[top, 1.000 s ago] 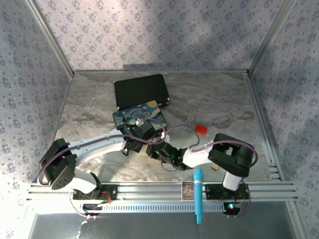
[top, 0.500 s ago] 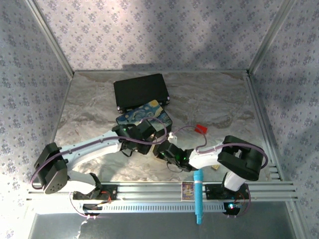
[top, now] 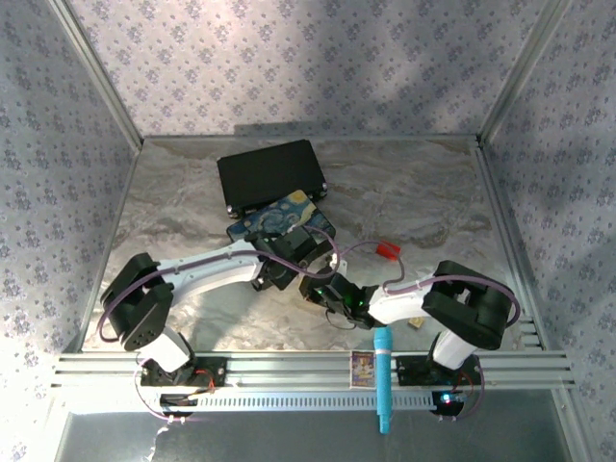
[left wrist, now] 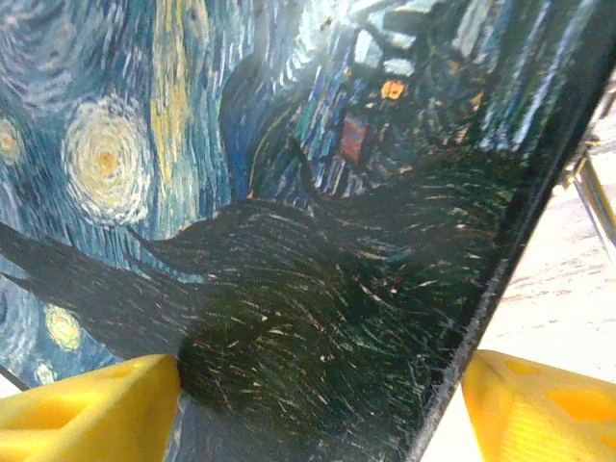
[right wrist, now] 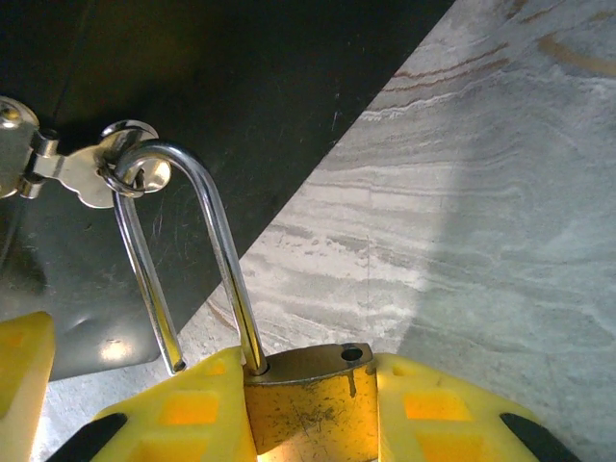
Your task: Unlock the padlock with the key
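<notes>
Right end effector (right wrist: pixel 310 412) clamped on the padlock (right wrist: pixel 303 385) at the counter (right wrist: pixel 481 192), shackle (right wrist: pixel 217 231) leg free yet hooked through the hasp ring (right wrist: pixel 125 164); left end effector (left wrist: pixel 308 404) spread around the painted box (left wrist: pixel 289 241), contact unclear; risk: a skewed pull snags the ring and drags the box.

No text, number or brand can be read anywhere; the small printed card (top: pixel 363 367) on the front rail (top: pixel 289 364) is too small to make out.

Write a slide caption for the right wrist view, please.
Right gripper grips the padlock; its open shackle loops through the hasp ring.
</notes>
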